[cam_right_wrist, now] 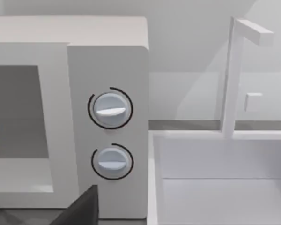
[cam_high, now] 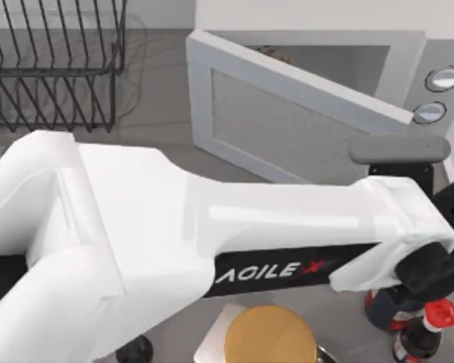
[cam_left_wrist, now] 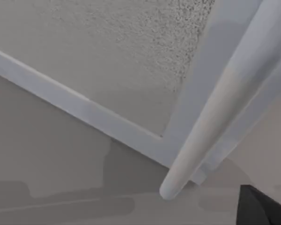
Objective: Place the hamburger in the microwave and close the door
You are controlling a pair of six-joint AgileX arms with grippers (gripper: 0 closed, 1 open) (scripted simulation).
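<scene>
- Nearest, my left arm [cam_high: 174, 227] reaches across the counter [cam_high: 159, 144] toward the door [cam_high: 287, 128], probably to push it; whether its fingers are spread, I cannot tell.
- Half-swung, the door shows its handle [cam_left_wrist: 215, 108] close by.
- Farther in, the hamburger [cam_high: 276, 54] sits inside the microwave [cam_right_wrist: 107, 70].

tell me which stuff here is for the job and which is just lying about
Job: microwave, door with handle, hamburger inside, left arm by the door.
Lying about: rack, orange disc, bottles, sink.
</scene>
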